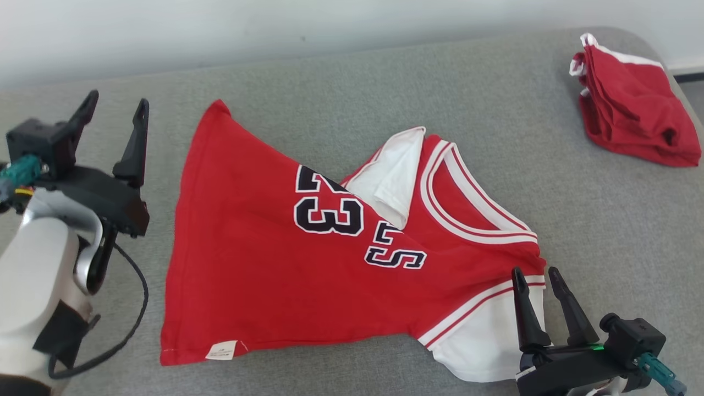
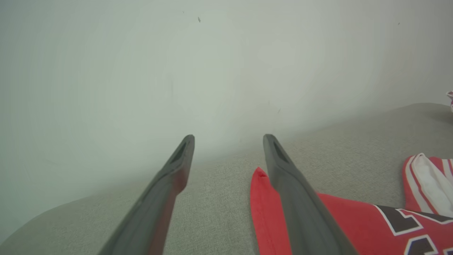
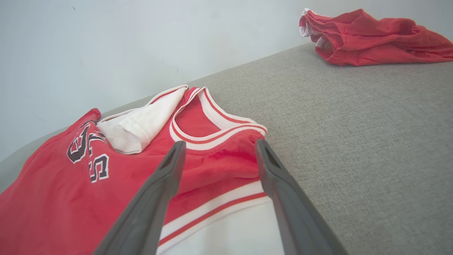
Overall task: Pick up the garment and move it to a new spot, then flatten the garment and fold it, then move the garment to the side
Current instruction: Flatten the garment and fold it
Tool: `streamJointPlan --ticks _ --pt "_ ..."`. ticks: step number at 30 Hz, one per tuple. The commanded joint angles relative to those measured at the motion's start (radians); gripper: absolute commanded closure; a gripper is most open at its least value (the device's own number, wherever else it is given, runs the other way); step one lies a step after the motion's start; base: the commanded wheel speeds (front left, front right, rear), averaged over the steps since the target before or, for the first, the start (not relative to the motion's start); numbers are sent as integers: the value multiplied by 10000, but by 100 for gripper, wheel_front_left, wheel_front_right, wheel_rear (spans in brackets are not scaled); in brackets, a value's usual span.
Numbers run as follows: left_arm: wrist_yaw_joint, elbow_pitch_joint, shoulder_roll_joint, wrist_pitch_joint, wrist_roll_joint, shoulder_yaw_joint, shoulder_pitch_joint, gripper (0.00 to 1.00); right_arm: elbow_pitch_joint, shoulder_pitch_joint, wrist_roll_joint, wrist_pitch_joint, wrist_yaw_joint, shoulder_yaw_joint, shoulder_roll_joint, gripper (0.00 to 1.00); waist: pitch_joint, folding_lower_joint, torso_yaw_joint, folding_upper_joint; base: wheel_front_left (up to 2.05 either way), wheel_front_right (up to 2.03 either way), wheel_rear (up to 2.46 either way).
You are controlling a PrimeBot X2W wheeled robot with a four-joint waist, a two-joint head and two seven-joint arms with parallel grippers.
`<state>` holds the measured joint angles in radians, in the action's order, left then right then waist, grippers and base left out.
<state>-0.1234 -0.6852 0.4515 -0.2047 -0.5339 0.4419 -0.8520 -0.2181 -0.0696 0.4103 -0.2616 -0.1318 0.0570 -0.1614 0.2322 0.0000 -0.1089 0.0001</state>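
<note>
The garment is a red jersey with white sleeves, white-striped collar and black number 23. It lies spread on the grey cushioned surface, hem to the left, collar to the right, one white sleeve folded over the chest. My left gripper hangs open above the surface, just left of the hem's far corner, holding nothing. My right gripper stands open over the near shoulder and white sleeve, with nothing pinched between its fingers.
A second red garment lies crumpled at the far right corner of the surface, also seen in the right wrist view. A pale wall runs behind the surface. Bare grey fabric lies between the two garments.
</note>
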Motion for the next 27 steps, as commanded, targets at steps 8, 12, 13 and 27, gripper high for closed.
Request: streamJointPlan --ticks 8,12,13,27 --pt "475 1043 -20 -566 -112 -425 1702 0 187 469 -189 -44 28 -242 -122 0 -877 0 623 -1 0 0 0" --pt "930 2050 -73 -613 119 -750 2804 0 227 718 -216 -44 28 -338 -173 0 -1183 0 771 -1 0 0 0" --pt "1076 2387 -85 -616 212 -909 3115 0 239 767 -235 -44 28 -352 -183 0 -1242 0 798 -1 0 0 0" --pt "1866 5837 -1218 -607 1809 -2709 7390 0 298 1479 -423 -44 28 -436 -261 0 -1929 0 1067 -1 0 0 0"
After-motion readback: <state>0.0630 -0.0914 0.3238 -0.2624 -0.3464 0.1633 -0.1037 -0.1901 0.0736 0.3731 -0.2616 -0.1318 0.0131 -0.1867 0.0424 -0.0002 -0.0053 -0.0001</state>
